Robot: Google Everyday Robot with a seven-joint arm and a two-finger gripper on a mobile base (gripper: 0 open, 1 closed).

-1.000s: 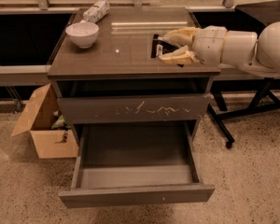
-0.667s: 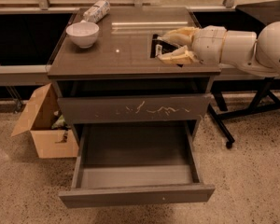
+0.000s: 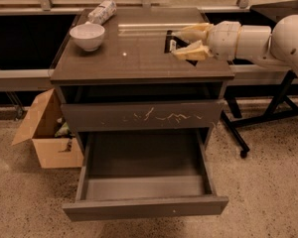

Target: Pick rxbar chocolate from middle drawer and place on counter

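Observation:
The rxbar chocolate, a black wrapper with a white patch, sits between the pale fingers of my gripper, low over the right part of the counter. The gripper reaches in from the right and is shut on the bar; most of the bar is hidden behind the fingers. I cannot tell whether the bar touches the counter. The middle drawer is pulled wide open below, and its inside shows nothing.
A white bowl and a pale tubular packet stand at the counter's back left. The scratched drawer front above the open drawer is closed. An open cardboard box sits on the floor at left. A black stand is at right.

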